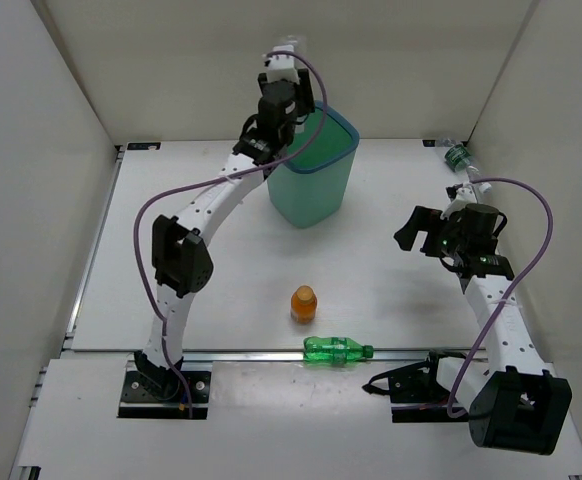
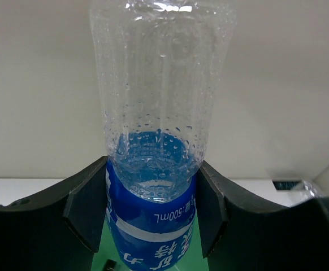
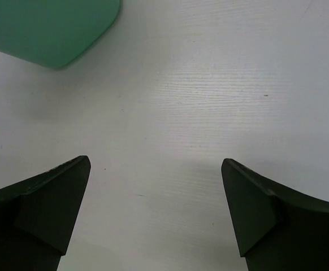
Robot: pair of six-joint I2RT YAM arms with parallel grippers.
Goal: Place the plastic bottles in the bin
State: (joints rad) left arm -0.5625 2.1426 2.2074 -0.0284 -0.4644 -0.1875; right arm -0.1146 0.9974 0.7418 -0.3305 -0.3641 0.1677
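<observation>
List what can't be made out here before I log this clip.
- What the bin holds: top view, the left arm and the bin's own walls hide its inside.
- Both ends of the held bottle: left wrist view, cut by the top and bottom edges.
- Label of the far-corner bottle: top view, too small.

A matte white worktop [image 1: 391, 290] sits boxed in by 3 plain off-white wall panels [image 1: 171, 70]. A silver rail [image 1: 241, 353] crosses its near edge. The light is even.
</observation>
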